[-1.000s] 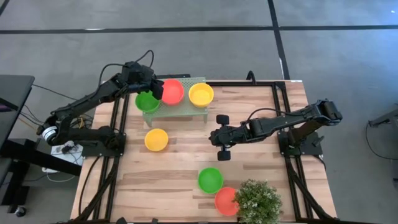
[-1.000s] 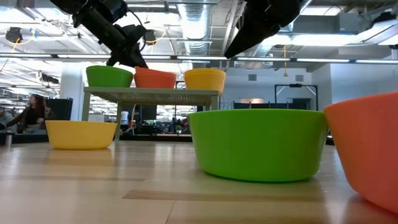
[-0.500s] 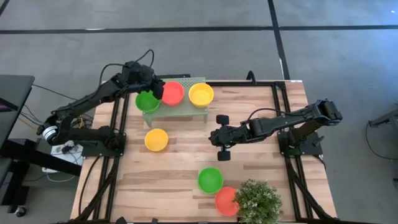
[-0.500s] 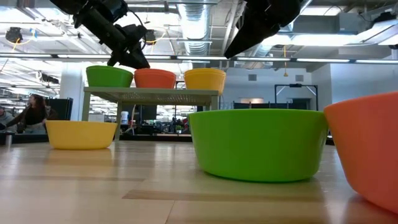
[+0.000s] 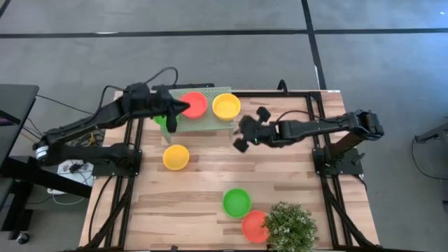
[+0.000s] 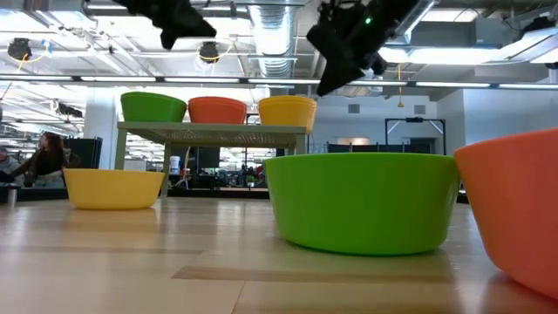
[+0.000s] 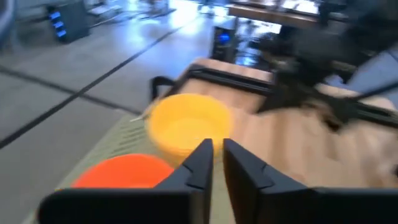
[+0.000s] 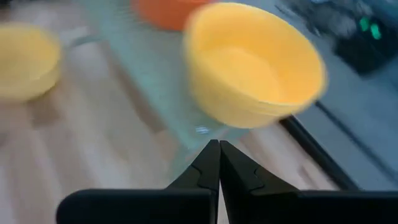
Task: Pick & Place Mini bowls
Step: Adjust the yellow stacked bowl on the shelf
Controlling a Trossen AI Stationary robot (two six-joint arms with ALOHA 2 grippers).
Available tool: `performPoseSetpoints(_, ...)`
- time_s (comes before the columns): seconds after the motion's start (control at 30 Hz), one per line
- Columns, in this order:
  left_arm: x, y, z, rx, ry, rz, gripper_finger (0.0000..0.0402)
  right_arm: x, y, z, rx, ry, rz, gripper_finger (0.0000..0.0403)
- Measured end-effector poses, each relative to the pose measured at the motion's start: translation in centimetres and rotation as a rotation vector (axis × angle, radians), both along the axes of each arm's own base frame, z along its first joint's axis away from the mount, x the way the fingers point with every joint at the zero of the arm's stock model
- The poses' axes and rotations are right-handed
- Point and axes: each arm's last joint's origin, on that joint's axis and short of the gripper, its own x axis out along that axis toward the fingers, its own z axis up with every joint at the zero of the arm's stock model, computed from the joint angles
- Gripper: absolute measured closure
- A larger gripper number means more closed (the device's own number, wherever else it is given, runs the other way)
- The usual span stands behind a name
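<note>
Your left gripper [image 5: 183, 108] hangs above the stand [image 5: 199, 123] at the tabletop's far edge, empty, fingers [image 7: 198, 163] nearly together with a thin gap. On the stand sit three bowls: a green bowl [image 6: 153, 106] at its left end, a red bowl [image 5: 196, 104] in the middle, a yellow bowl [image 5: 226, 106] at its right end. Another yellow bowl [image 5: 176, 157] lies on the tabletop [image 5: 210, 175] in front of the stand. Your right gripper [image 5: 243, 135], closed and empty, hovers just right of the stand. Near the front edge rest a second green bowl [image 5: 236, 201] and a second red bowl [image 5: 253, 225], beside the plant [image 5: 290, 225].
</note>
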Motion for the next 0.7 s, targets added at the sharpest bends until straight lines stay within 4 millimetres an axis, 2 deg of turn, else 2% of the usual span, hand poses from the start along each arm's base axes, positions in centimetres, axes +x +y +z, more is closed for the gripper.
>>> performPoseSetpoints(0.1,0.6,-2.2,0.1,0.022,0.000,-0.080,0.0394,-0.3,-2.2,-0.2,0.058,-0.038,-0.122,0.0402)
performPoseSetpoints(0.23,1.2,-4.6,0.1,0.049,0.009,-0.139,0.0394,-0.5,-4.9,-0.9,0.092,-0.045,-0.240,0.0402)
performPoseSetpoints(0.4,1.3,-6.3,0.2,0.126,0.020,-0.146,0.0396,0.4,-7.5,-2.1,0.136,-0.042,-0.211,0.0403)
performPoseSetpoints(0.53,1.3,-6.5,0.3,0.140,0.021,-0.120,0.0393,0.9,-8.3,-2.0,0.146,-0.051,-0.182,0.0403)
performPoseSetpoints(0.7,1.2,-6.5,0.3,0.142,0.022,-0.115,0.0396,1.4,-8.0,-1.5,0.115,-0.083,-0.136,0.0403)
